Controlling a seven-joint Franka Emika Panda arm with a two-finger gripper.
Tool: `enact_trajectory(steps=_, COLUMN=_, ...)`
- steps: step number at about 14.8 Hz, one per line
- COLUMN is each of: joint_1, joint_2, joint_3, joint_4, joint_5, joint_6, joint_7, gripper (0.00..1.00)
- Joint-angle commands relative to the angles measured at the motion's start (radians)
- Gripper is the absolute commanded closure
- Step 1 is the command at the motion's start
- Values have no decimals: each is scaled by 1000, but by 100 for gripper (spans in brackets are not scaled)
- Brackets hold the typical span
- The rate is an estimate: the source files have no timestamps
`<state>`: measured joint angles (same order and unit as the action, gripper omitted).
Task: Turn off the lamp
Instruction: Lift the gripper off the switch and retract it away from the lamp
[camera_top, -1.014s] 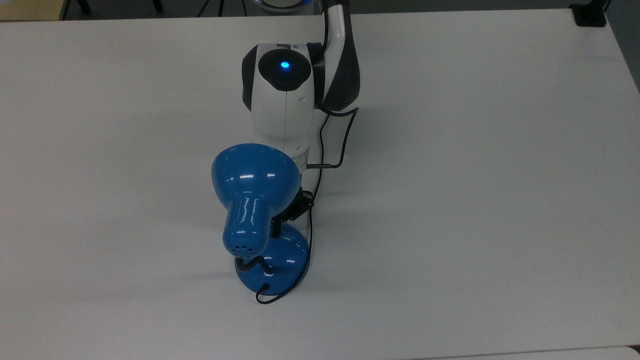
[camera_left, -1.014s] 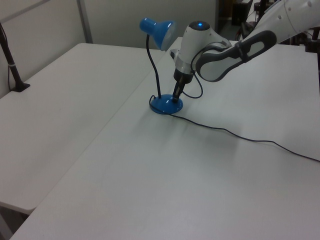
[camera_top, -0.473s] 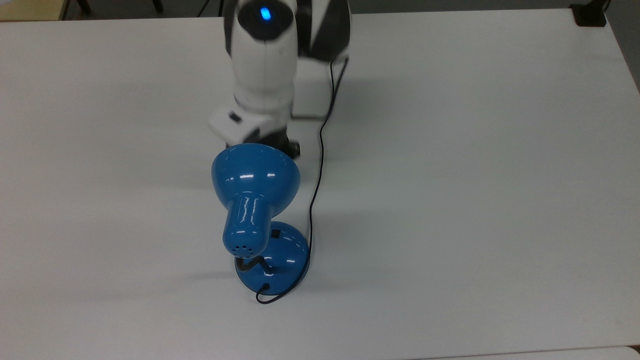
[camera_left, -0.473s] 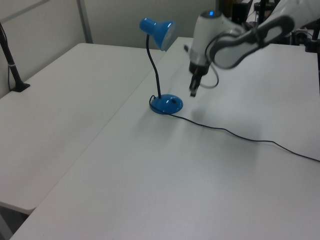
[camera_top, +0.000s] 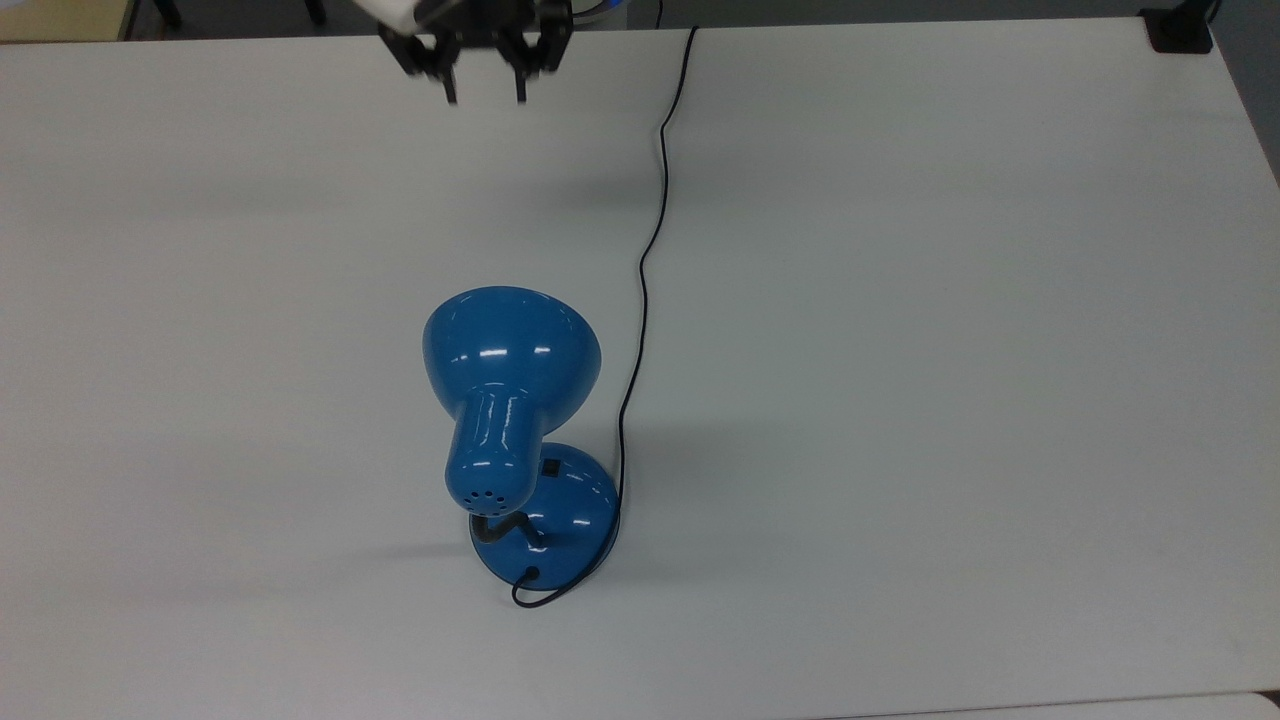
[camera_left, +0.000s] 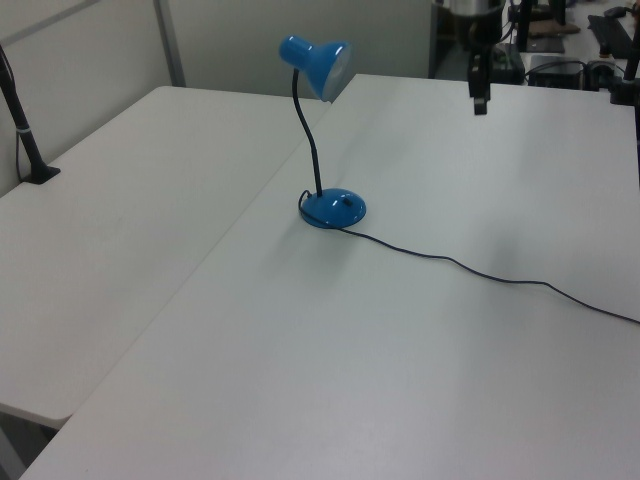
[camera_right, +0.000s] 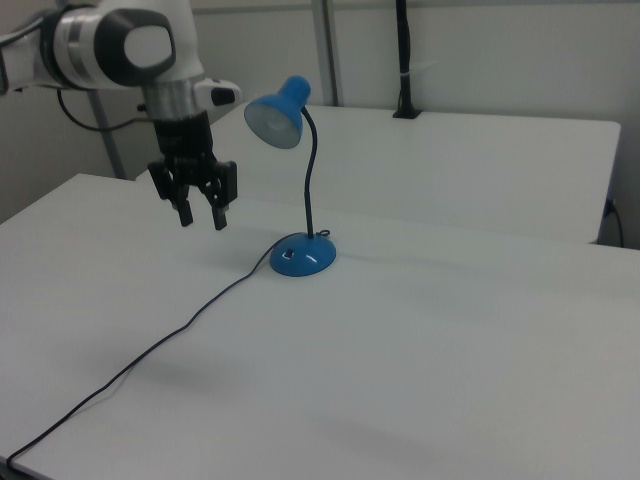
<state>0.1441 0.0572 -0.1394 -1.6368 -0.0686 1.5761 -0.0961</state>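
The lamp (camera_top: 520, 440) stands upright on the white table (camera_top: 950, 350), its round blue base (camera_top: 560, 520) flat on the surface toward the lower middle of the top view. A small black switch (camera_top: 549, 466) sits on the dome of the base. The black neck (camera_left: 308, 140) rises from the base and curves over to the blue bell-shaped shade (camera_left: 318, 63), which in the top view hangs above and partly covers the base. In the right view the shade (camera_right: 279, 110) opens toward the right view's left, facing the arm. A thin black cord (camera_top: 645, 260) leaves the base, loops once beside it and runs across the table to the top view's upper edge; in the left view the cord (camera_left: 480, 272) trails off to the left view's right edge. The gripper (camera_top: 484, 92) hangs in the air near the top view's upper edge, well apart from the lamp, fingers pointing down at the table, and it touches nothing. Its jaws are spread with a clear gap between the two black fingers (camera_right: 186, 215) and nothing held between them. In the right view the gripper (camera_right: 201, 219) is to the left of the lamp, below the white arm (camera_right: 120, 45), above the table, with the cord passing on the table beneath and beside it. In the left view the gripper (camera_left: 480, 104) is up near the far end of the table
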Motion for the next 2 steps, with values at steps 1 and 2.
enact_trajectory(steps=1, joint_1=-14, joint_2=27, joint_3=-6, joint_4=60, joint_5=-2, joint_6=-28, joint_7=45, gripper=0)
enact_trajectory(steps=2, joint_1=-20, joint_2=27, joint_3=-12, joint_4=69, joint_5=0, joint_6=-28, joint_7=47, gripper=0)
